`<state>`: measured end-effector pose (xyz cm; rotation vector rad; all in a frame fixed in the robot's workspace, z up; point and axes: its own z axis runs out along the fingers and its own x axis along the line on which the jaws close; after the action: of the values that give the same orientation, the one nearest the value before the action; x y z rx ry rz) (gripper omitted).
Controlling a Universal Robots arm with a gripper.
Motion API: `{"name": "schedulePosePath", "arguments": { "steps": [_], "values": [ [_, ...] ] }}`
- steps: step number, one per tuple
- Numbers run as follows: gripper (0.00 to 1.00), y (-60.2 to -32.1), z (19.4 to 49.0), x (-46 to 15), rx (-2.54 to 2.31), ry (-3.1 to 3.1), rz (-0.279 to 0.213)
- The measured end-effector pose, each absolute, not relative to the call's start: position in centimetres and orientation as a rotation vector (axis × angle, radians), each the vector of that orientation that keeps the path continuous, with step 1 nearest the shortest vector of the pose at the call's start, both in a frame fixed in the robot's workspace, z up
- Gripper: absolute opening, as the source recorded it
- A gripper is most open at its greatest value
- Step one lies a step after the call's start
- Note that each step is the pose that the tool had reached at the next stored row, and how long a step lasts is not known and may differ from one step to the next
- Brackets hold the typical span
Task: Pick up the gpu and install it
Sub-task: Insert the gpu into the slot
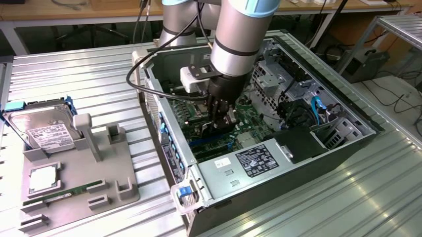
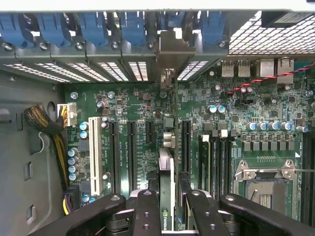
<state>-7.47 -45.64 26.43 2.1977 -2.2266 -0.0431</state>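
Note:
My gripper is down inside the open computer case, over the green motherboard. It is shut on the gpu, a thin dark card seen edge-on between the two black fingers. The card stands upright along the row of expansion slots. Its silvery bracket reaches the case's rear slot openings, among the blue clips. In the exterior view the gpu shows as a dark strip under the fingers, just above the board.
A grey fixture tray at the exterior view's left carries a hard drive and a green memory stick. The power supply and drive cage flank the gripper. An empty CPU socket and cable bundle lie nearby.

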Motion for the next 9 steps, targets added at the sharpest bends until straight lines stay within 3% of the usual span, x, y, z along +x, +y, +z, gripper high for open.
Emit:
{"name": "schedulePosePath", "arguments": {
  "steps": [9],
  "values": [
    [0.26,-45.63,25.66,-7.47,2.19,-2.226,-0.051]
  ]
}}
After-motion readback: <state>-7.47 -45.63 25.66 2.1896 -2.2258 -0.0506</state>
